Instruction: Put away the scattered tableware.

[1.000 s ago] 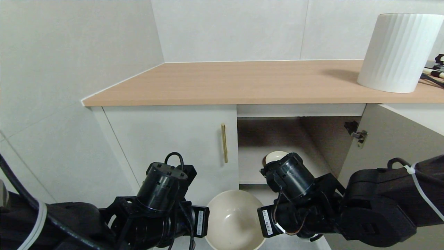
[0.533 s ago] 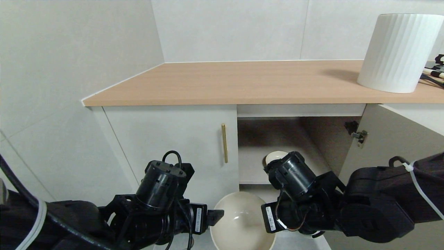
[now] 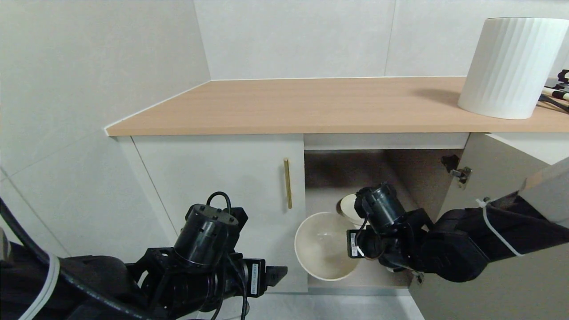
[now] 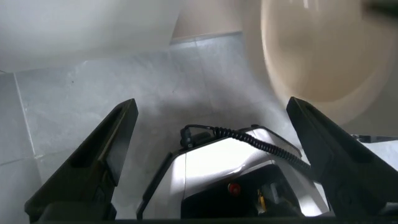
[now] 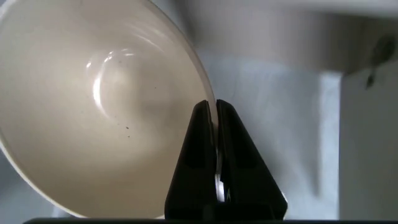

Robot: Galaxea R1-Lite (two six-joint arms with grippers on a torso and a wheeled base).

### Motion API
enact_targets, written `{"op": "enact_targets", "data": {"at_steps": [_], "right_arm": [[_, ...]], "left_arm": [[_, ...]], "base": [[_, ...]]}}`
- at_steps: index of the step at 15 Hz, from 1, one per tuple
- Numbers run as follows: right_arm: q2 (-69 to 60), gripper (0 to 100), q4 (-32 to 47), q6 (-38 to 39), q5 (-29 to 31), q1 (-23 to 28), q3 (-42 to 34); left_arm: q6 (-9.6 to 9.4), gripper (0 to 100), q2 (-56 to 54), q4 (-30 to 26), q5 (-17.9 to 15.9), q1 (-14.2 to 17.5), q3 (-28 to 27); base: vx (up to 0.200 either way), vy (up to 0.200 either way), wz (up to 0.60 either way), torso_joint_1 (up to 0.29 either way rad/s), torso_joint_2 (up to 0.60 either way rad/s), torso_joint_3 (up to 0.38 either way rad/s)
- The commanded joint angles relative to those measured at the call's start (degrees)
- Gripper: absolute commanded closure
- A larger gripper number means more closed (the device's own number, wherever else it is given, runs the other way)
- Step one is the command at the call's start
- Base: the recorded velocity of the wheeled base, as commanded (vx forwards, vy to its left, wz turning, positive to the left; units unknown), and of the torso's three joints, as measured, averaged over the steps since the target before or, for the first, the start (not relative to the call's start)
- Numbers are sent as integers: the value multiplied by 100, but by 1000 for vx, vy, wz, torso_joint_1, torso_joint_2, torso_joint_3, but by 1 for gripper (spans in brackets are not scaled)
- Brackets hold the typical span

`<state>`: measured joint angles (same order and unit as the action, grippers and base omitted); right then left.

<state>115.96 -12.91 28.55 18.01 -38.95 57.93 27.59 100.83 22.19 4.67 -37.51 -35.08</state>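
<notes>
A cream bowl (image 3: 322, 246) hangs at the mouth of the open cabinet, tilted with its inside facing me. My right gripper (image 3: 354, 249) is shut on the bowl's rim (image 5: 214, 155), one finger inside and one outside. Part of that bowl (image 4: 317, 56) shows past my left gripper (image 4: 214, 155), which is open and holds nothing. In the head view the left gripper (image 3: 278, 273) sits low, in front of the closed cabinet door, to the left of the bowl. A second pale bowl (image 3: 346, 206) rests on the cabinet shelf behind the right wrist.
The cabinet's right door (image 3: 493, 213) stands open beside my right arm. The left door (image 3: 222, 178) is closed, with a brass handle (image 3: 287, 183). On the wooden counter (image 3: 311, 106) above stands a white ribbed container (image 3: 511, 66). Grey floor lies below.
My right gripper carried the bowl forward from between the two arms to the cabinet opening. My left gripper let go of the bowl and stayed low.
</notes>
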Motion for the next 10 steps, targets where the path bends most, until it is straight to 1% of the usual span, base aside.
{"op": "enact_targets", "data": {"at_steps": [1,3,4,5,6,7,10], "right_arm": [[428,100,-291,1,98,406,43],[630,100,-889,1,98,704,61],[639,100,-915,1,98,713,61],[832,100,-1504,1,115,959,78],[885,100,-1618,1,115,1003,78],[1034,100,-1891,-7,115,1179,131],[1280,100,-1926,81,186,1478,509]], "left_arm": [[1,0,-2,-4,-1,-2,2],[1,0,-2,-4,-1,-2,2],[1,0,-2,5,-1,-2,2],[1,0,-2,5,-1,-2,2],[1,0,-2,-4,-1,-2,2],[1,0,-2,-4,-1,-2,2],[1,0,-2,-4,-1,-2,2]], "base": [[0,0,0,0,0,0],[0,0,0,0,0,0],[0,0,0,0,0,0],[0,0,0,0,0,0],[0,0,0,0,0,0],[0,0,0,0,0,0],[0,0,0,0,0,0]]}}
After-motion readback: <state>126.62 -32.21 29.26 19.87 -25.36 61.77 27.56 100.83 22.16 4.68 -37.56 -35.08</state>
